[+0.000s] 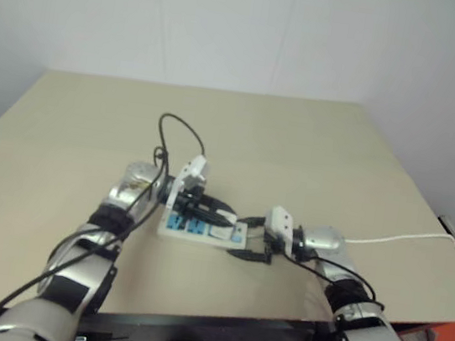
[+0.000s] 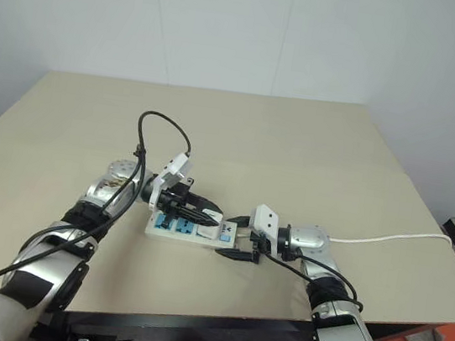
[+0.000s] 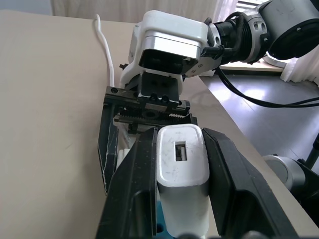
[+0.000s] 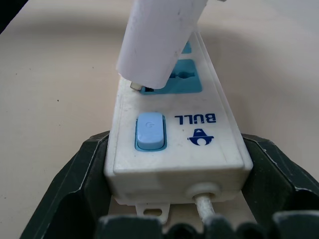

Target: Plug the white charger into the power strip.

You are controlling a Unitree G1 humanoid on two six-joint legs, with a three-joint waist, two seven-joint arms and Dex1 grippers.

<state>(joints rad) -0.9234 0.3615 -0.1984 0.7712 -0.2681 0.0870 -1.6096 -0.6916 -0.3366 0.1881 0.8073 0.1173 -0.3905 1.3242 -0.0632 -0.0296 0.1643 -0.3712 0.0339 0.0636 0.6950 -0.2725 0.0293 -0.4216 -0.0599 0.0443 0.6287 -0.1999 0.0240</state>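
Near the front edge of the surface, the right gripper reaches in from the right; its fingers stand wide apart, one on each long side of the switch end of the power strip, bracing it where the thin white cord leaves it and runs off to the right edge. I cannot tell whether the pads actually press the plastic. The strip lies flat, its long axis running left to right along the front edge, socket faces up.

Just beyond and above, the left gripper comes in from the left with its fingers clamped on the sides of the white charger. The charger hangs tilted over the blue socket nearest the switch, its lower end almost at the socket face, a metal prong showing at the socket's near rim. The coming move likely turns on righting that tilt so the prongs meet the slots squarely, then pressing down; the left arm carries this.

No containers are present.
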